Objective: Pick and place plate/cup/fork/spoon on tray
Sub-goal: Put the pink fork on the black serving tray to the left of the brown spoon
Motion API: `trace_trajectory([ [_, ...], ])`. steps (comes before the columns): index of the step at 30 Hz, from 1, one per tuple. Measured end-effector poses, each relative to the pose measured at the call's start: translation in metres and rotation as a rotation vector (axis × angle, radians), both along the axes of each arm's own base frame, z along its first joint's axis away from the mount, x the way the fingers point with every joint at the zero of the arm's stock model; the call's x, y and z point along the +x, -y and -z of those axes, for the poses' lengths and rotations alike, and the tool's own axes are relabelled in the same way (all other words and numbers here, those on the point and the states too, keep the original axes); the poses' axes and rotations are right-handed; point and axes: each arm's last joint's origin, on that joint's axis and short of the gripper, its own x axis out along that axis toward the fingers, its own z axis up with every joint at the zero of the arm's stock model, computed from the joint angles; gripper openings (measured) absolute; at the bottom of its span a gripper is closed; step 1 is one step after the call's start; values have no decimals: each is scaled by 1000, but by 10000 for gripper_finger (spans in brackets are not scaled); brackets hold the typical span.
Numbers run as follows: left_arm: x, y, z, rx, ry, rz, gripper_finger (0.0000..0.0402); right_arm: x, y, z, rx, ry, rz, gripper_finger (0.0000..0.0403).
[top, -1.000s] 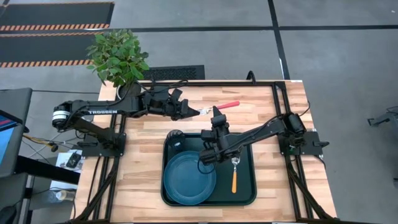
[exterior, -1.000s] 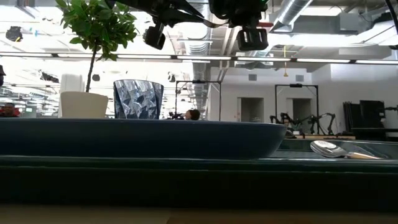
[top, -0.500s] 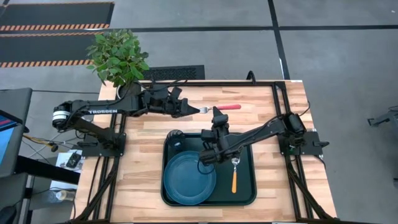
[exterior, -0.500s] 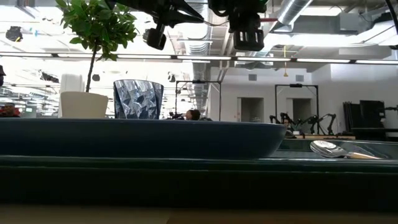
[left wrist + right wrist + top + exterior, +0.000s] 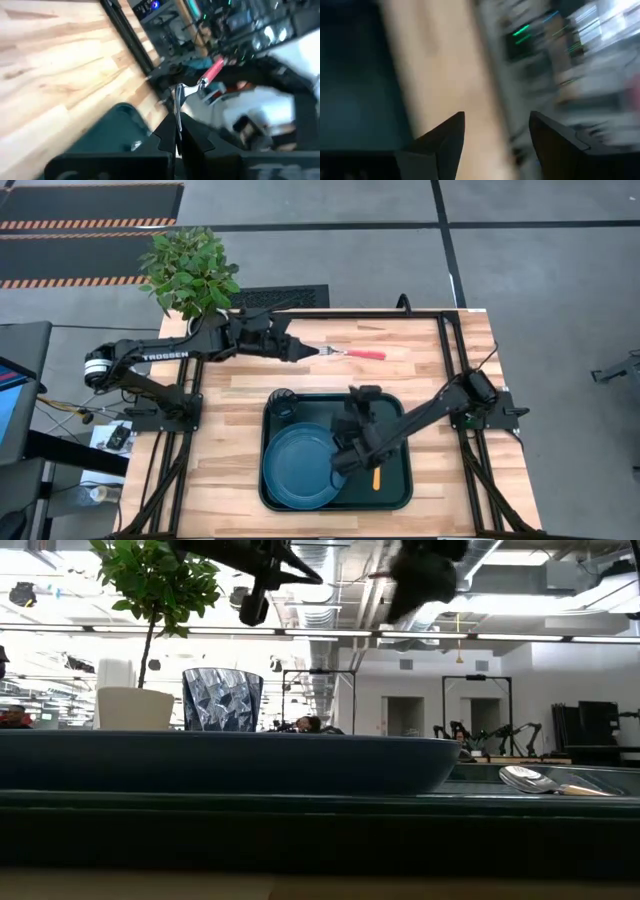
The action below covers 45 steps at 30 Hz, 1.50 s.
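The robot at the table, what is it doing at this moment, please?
It is loading tableware onto the dark green tray. The blue plate, the dark cup and the orange-handled spoon already lie in the tray. The left gripper holds the red-handled fork by its metal end, above the wooden table beyond the tray's far edge, so the fork is the last item not yet in the tray. The right gripper is open and empty above the tray.
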Motion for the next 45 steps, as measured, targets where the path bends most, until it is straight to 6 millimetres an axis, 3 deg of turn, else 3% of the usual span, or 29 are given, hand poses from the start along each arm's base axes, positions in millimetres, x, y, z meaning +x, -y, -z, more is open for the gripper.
trace_trajectory([
  [6, -9, -4, 16, 177, -179, 128, 0, -14, -2, -2, 387, -132, 117, 238],
  [13, -19, 9, 35, 255, -383, 300, 0, -47, -22, -38, 834, -254, 49, 238],
  [16, -16, 19, 35, 299, -366, 383, 0, -66, -20, -66, 867, -143, 24, 238],
  [23, -12, 44, 31, 362, -333, 518, 0, -91, 20, -132, 957, 330, 19, 238],
  [27, 1, 53, 17, 387, -318, 563, 0, -97, 41, -149, 989, 446, 31, 238],
  [34, 50, 68, 4, 480, -461, 763, 0, -86, 58, -140, 993, 409, 50, 238],
  [39, 79, 72, 2, 551, -512, 870, 0, -73, 57, -98, 1080, 414, 68, 238],
  [45, 91, 80, 0, 590, -449, 962, 0, -73, 52, -62, 1155, 565, -18, 238],
])
